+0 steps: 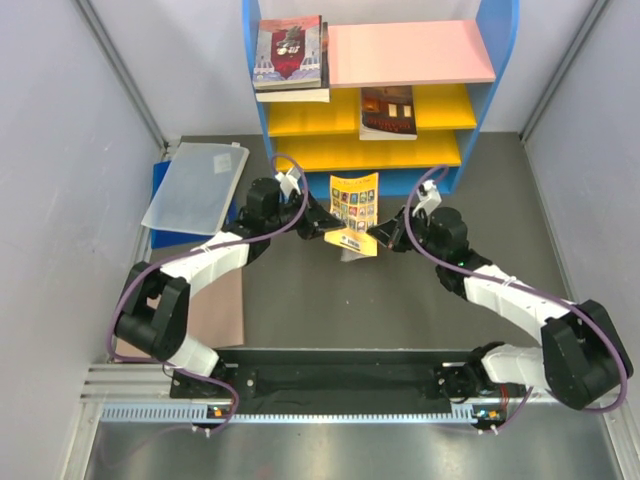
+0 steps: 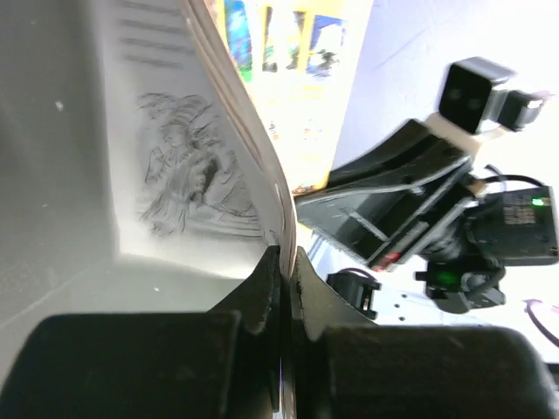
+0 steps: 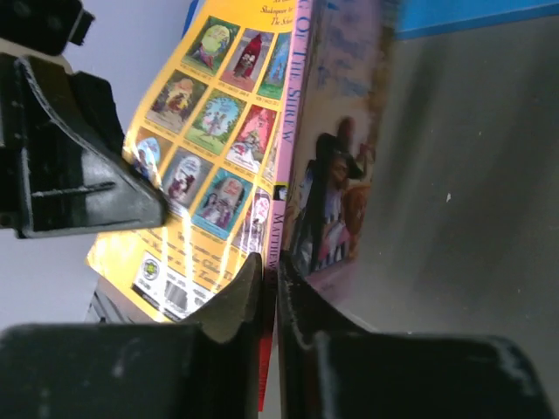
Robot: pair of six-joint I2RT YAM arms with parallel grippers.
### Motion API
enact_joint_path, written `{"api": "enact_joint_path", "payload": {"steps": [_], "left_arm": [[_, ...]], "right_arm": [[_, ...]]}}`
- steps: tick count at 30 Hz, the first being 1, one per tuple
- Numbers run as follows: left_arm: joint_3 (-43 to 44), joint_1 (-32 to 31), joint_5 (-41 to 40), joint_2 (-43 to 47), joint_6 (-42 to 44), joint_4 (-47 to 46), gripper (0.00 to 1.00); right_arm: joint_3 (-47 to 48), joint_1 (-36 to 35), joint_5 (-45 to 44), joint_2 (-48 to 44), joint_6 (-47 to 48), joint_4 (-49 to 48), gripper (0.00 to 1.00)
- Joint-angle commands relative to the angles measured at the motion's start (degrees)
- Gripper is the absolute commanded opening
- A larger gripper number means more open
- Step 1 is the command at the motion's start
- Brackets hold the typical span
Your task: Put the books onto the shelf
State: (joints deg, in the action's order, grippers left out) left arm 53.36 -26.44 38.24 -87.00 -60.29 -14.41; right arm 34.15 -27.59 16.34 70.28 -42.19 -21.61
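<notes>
Clamped on the yellow book point(image 1: 355, 200), left gripper point(image 2: 284, 262) and right gripper point(image 3: 272, 266) should hand off cleanly before shelving.

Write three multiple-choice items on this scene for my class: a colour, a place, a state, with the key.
1. What colour is the top board of the shelf? A green; B white; C pink.
2. Where is the yellow book? A on that top board; B between the left pincer and right pincer, before the shelf; C out of sight.
3. How do both pincers stand? A both shut on the yellow book; B both wide open; C both shut on nothing.
Key: 1 C, the overhead view shows it pink; 2 B, the pincers flank it there; 3 A, each wrist view shows it clamped.
</notes>
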Motion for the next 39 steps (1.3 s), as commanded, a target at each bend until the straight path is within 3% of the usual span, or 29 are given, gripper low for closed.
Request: {"api": "enact_joint_path", "payload": {"steps": [1, 4, 5, 9, 12, 16, 21, 26, 39], "left_arm": [[-2.0, -2.7, 4.5, 1.4, 1.8, -1.9, 0.01], [-3.2, -2.4, 0.3, 5.0, 7.5, 4.3, 0.19], [-3.7, -2.5, -1.0, 5.9, 8.9, 4.7, 0.32], [-6.8, -2.4, -5.3, 8.8, 9.7, 2.5, 0.69], [-9.5, -2.4, -7.1, 9.9, 9.7, -1.4, 0.87], [-15.7, -2.4, -10.0, 13.5, 8.6, -9.5, 0.98], [-24.8, -2.3, -14.3, 17.0, 7.1, -21.3, 0.99], [-28.5, -2.5, -14.5, 16.3, 4.5, -37.7, 0.99], [-23.8, -4.0, -11.3, 5.1, -0.1, -50.6, 0.97]], "right_arm": [[2.2, -1.2, 3.4, -3.3, 1.9, -5.4, 0.0], [3.5, -1.1, 2.9, -5.7, 4.8, -1.2, 0.0], [3.8, -1.1, 2.7, -6.4, 5.3, 0.4, 0.0], [5.0, -0.6, 3.1, -8.6, 6.3, 2.3, 0.0], [6.0, 0.0, 3.8, -9.3, 6.5, 2.8, 0.0], [7.4, 0.9, 5.7, -9.5, 6.0, 2.8, 0.0], [9.0, 1.4, 7.4, -9.9, 5.3, 2.9, 0.0], [9.8, 1.4, 8.7, -9.6, 4.6, 2.3, 0.0], [10.1, 1.4, 9.4, -9.9, 4.0, 2.4, 0.0]]}}
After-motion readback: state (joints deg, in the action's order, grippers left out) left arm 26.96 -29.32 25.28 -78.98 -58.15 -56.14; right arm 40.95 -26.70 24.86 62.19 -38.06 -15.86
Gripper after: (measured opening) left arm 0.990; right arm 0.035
